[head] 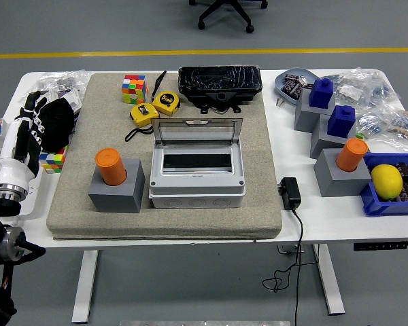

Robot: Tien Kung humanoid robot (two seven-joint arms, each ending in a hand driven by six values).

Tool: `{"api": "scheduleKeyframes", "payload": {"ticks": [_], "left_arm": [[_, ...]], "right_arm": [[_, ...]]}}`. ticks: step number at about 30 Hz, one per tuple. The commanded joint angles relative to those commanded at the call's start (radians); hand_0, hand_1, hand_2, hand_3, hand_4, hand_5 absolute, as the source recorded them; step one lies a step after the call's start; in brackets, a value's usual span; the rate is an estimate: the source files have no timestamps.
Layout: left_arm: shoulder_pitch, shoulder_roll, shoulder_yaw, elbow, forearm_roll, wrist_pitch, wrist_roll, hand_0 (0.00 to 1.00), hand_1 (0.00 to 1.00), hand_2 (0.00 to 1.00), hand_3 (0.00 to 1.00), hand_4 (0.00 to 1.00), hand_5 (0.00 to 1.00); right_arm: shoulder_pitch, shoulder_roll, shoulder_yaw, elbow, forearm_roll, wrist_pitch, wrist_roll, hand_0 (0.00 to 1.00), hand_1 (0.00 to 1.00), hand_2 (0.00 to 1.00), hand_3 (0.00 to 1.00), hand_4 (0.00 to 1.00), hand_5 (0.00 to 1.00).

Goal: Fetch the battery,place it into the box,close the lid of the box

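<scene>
1. While the left hand (24,139) rests at the counter's (306,224) left edge, its fingers loosely released and grasping nothing, the orange battery (111,166) stands upright in a grey holder (117,191) just left of the box (197,178).
2. A sideways pull would likely drag or tip the holder instead of freeing the battery.
3. The box's clear lid (197,131) stands raised at the back; a high carry could knock it.
4. A second orange cylinder (352,154) sits far right, inviting confusion.
</scene>
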State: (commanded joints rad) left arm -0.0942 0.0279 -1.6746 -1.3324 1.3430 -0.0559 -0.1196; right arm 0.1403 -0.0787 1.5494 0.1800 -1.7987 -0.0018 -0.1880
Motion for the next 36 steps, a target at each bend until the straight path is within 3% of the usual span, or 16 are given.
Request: {"api": "scheduleKeyframes", "payload": {"ticks": [4, 5, 10, 11, 16, 17, 22, 23, 24, 36], "left_arm": [[-0.001, 0.0, -0.003, -0.003, 0.031, -0.005, 0.004, 0.998, 0.998, 0.998, 0.998, 0.998, 0.881], [-0.001, 0.0, -0.004, -0.004, 0.039, -0.005, 0.004, 0.998, 0.998, 0.998, 0.998, 0.998, 0.785], [0.001, 0.003, -0.005, -0.015, 0.098, -0.003, 0.008, 0.998, 0.998, 0.998, 0.998, 0.998, 0.785], [0.002, 0.004, -0.002, -0.02, 0.119, -0.003, 0.012, 0.998, 0.998, 0.998, 0.998, 0.998, 0.449], [0.013, 0.008, 0.018, -0.049, 0.197, -0.023, 0.037, 0.998, 0.998, 0.998, 0.998, 0.998, 0.449], [0.016, 0.008, 0.024, -0.056, 0.207, -0.029, 0.042, 0.998, 0.998, 0.998, 0.998, 0.998, 0.333], [0.023, 0.01, 0.048, -0.081, 0.218, -0.041, 0.053, 0.998, 0.998, 0.998, 0.998, 0.998, 0.333], [0.024, 0.01, 0.051, -0.084, 0.22, -0.041, 0.054, 0.998, 0.998, 0.998, 0.998, 0.998, 0.224], [0.027, 0.011, 0.059, -0.091, 0.222, -0.048, 0.057, 0.998, 0.998, 0.998, 0.998, 0.998, 0.224], [0.049, 0.014, 0.134, -0.126, 0.14, -0.139, 0.067, 0.998, 0.998, 0.998, 0.998, 0.998, 0.176]], "right_arm": [[0.001, 0.0, -0.001, 0.0, 0.002, 0.0, 0.001, 0.831, 0.729, 0.668, 0.644, 0.998, 0.838], [0.001, 0.0, -0.002, 0.0, 0.003, 0.0, 0.001, 0.831, 0.729, 0.667, 0.645, 0.998, 0.837], [0.001, 0.0, -0.003, 0.0, 0.004, 0.0, 0.002, 0.831, 0.729, 0.667, 0.645, 0.998, 0.837], [0.0, 0.0, -0.002, 0.0, 0.003, 0.0, 0.002, 0.831, 0.729, 0.667, 0.645, 0.998, 0.838], [0.0, 0.0, -0.001, 0.0, 0.001, 0.0, 0.001, 0.831, 0.729, 0.667, 0.645, 0.998, 0.838], [0.001, -0.001, -0.003, 0.0, 0.003, 0.0, 0.001, 0.831, 0.729, 0.668, 0.646, 0.998, 0.838], [0.002, -0.001, -0.005, 0.0, 0.003, 0.0, 0.002, 0.831, 0.729, 0.668, 0.646, 0.998, 0.838], [0.002, -0.001, -0.005, 0.0, 0.003, 0.0, 0.002, 0.831, 0.729, 0.667, 0.645, 0.998, 0.839], [0.002, -0.002, -0.005, 0.0, 0.003, 0.0, 0.002, 0.831, 0.729, 0.667, 0.645, 0.998, 0.839], [-0.001, -0.001, -0.007, 0.0, -0.001, 0.001, 0.002, 0.831, 0.729, 0.668, 0.646, 0.998, 0.838]]}}
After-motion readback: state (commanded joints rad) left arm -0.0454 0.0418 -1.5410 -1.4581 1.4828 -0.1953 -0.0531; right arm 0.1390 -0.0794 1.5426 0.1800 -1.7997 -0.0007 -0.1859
